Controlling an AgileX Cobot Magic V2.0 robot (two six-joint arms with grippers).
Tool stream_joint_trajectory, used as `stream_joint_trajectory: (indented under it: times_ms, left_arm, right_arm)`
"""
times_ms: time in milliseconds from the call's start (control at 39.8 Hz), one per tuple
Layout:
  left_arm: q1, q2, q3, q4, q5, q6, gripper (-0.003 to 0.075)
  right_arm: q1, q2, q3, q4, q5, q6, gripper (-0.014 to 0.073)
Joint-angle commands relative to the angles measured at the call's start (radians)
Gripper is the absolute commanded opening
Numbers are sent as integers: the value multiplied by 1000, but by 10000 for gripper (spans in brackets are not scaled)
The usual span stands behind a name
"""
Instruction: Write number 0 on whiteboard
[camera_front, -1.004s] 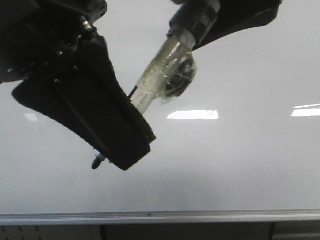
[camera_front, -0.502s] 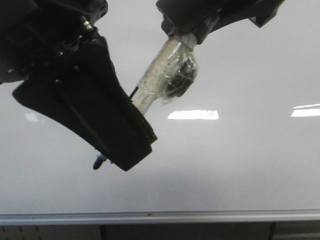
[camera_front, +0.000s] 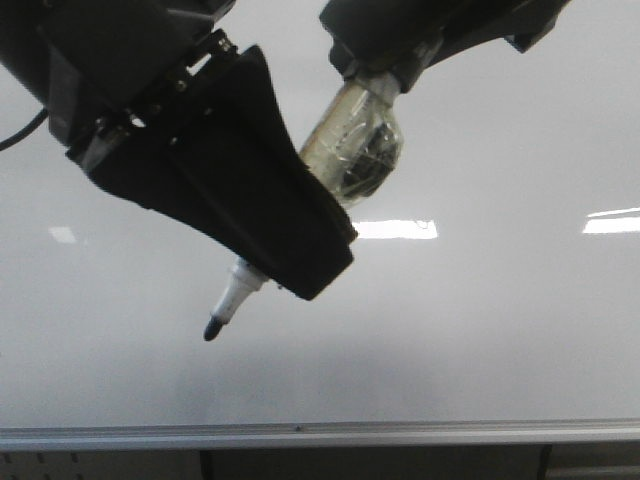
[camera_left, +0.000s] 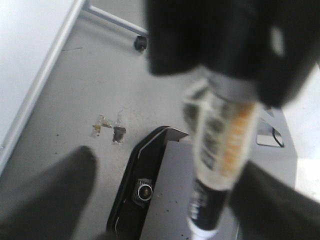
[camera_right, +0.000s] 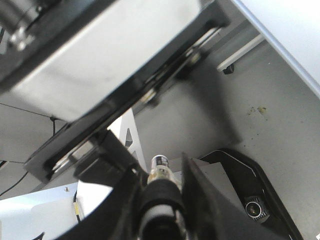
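Note:
The whiteboard (camera_front: 500, 330) fills the front view, glossy and pale. No number 0 shows on its visible part. A marker (camera_front: 228, 305) slants from upper right to lower left, its dark tip close to the board and its taped clear body (camera_front: 355, 150) higher up. My right gripper (camera_front: 390, 60) is shut on the marker's rear end; in the right wrist view the barrel (camera_right: 160, 170) sits between its fingers (camera_right: 192, 200). My left gripper (camera_front: 300, 275) stands open around the marker's front part. In the left wrist view the marker (camera_left: 220, 150) lies beside one finger (camera_left: 270, 200).
A silver rail (camera_front: 320, 434) runs along the board's bottom edge. Bright light reflections (camera_front: 395, 229) lie on the board. The left wrist view shows grey floor, a black camera housing (camera_left: 144, 191) and a caster (camera_left: 141, 44).
My left gripper has moved up and to the right along the marker, so more of the tip end shows. The marker shifted slightly right. The right gripper came lower on it.

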Motion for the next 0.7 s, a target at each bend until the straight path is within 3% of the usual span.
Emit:
stream_joint_trajectory:
  times_ms: [0,226,678]
  left_arm:
    - [-4,-35,-31,-54,-26,-7,703]
    - [-4,-35,-31,-54,-26,-7,638]
    - [-4,-35,-31,-54,-22,-7,636]
  right_arm:
    - [2,-25,-25,54,134,-9,-61]
    - [1,-25,-36,-37,134,52,-61]
    - [1,-30,-211,-656,-62,552,-61]
